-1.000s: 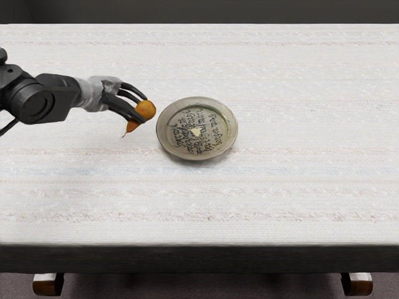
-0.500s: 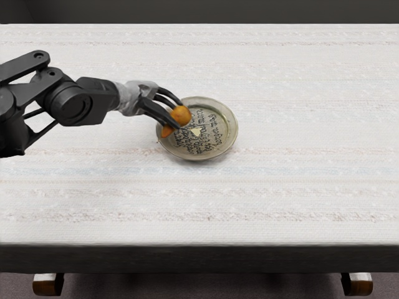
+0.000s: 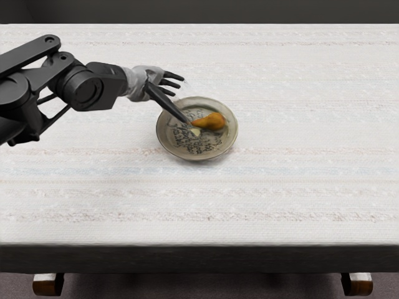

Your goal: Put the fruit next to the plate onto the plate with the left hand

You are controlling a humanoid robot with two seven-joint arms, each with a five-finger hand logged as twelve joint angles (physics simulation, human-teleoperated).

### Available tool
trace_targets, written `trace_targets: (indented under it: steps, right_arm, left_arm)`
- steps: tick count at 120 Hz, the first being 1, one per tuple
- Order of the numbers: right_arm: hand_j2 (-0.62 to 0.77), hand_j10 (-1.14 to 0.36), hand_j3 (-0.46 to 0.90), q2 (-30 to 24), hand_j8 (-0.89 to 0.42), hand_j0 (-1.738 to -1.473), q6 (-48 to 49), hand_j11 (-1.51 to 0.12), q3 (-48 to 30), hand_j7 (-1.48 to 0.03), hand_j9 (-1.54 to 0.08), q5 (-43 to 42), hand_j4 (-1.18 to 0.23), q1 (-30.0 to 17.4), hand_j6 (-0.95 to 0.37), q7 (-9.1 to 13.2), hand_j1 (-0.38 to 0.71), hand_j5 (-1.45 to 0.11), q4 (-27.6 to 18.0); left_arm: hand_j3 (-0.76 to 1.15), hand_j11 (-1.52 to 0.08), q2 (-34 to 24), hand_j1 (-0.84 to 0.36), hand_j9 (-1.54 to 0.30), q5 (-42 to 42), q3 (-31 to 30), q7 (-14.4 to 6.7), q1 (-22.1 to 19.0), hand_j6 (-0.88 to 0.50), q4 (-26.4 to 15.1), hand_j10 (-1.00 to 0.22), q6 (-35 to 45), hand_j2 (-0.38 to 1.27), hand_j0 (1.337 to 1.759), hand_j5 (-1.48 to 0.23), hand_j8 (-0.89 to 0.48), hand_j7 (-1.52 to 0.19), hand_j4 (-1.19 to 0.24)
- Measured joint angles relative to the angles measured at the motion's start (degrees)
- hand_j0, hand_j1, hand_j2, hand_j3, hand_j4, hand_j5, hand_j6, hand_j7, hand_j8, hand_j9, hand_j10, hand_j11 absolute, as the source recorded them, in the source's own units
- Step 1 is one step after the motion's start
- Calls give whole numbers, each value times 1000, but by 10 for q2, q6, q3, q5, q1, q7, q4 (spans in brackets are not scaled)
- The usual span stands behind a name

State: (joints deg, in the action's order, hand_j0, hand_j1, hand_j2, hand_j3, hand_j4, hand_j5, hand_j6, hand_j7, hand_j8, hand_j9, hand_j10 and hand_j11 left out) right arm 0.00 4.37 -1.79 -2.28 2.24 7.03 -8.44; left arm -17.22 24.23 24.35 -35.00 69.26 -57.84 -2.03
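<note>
- On the round grey-green ceramic plate [image 3: 227,144], at about 1 o'clock from its centre, lies the orange-brown pear-shaped fruit [image 3: 211,121]. It rests on its side, with the narrow end pointing to 9 o'clock and the rounder end to 3 o'clock.
- The fruit sits inside the plate's rim and nothing grips it.
- The plate stands on the wide table covered with a white, faintly striped cloth [image 3: 280,199], a little toward 11 o'clock of the table's middle. Its well carries dark script-like markings and a small pale yellow patch [image 3: 195,131] near the centre, just at 7 o'clock of the fruit.
- The left hand [image 3: 156,87] hangs at roughly 10 o'clock of the plate, at the end of a black jointed arm [image 3: 81,87] with a grey wrist cuff that comes in from 9 o'clock.
- Its black fingers [image 3: 169,78] are spread apart and hold nothing — the upper ones fan out toward 3 o'clock over the cloth beyond the plate's far rim.
- One long digit [image 3: 176,111] stretches down toward 4 o'clock, crossing the plate's rim. Its tip ends just beside the fruit's narrow end — whether the two touch I cannot tell.
- Two brown wooden feet [image 3: 48,283] show beneath the table's dark front edge, at 7 and 5 o'clock.
</note>
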Motion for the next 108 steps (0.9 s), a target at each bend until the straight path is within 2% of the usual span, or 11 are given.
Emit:
trace_targets:
  steps: [9, 25, 41, 61, 88, 108]
  right_arm:
    - [0, 0, 0, 0, 0, -1658, 0, 0, 0, 0, 0, 0, 0, 0, 0, 0, -349, 0, 0]
    - [0, 0, 0, 0, 0, -1658, 0, 0, 0, 0, 0, 0, 0, 0, 0, 0, -349, 0, 0]
    - [0, 0, 0, 0, 0, -1658, 0, 0, 0, 0, 0, 0, 0, 0, 0, 0, -349, 0, 0]
    - [0, 0, 0, 0, 0, -1658, 0, 0, 0, 0, 0, 0, 0, 0, 0, 0, -349, 0, 0]
    - [0, 0, 0, 0, 0, -1658, 0, 0, -1, 0, 0, 0, 0, 0, 0, 0, -349, 0, 0]
    - [0, 0, 0, 0, 0, -1658, 0, 0, -1, 0, 0, -1, 0, 0, 0, 0, -349, 0, 0]
  left_arm:
    - [0, -120, -11, 254, -120, -19, 14, 0, -4, -60, 1, -91, -35, 49, 1658, -121, -74, -119, -79]
    - [0, -63, -55, 300, -62, -89, 35, 0, -11, -31, 2, -47, -146, 25, 1658, -63, -38, -62, -41]
    - [0, -33, -61, 323, -32, -134, 87, 0, -97, -16, 2, -25, -211, 13, 1658, -33, -20, -32, -21]
    - [0, -14, -107, 338, -14, -166, 138, 0, -139, -7, 2, -11, -292, 6, 1658, -14, -8, -14, -9]
    - [0, -5, -188, 345, -5, -237, 168, 0, -189, -2, 2, -3, -325, 2, 1658, -5, -2, -5, -3]
    - [0, -2, -235, 347, -2, -275, 198, 0, -247, 0, 3, -1, -329, 1, 1658, -2, 0, -2, 0]
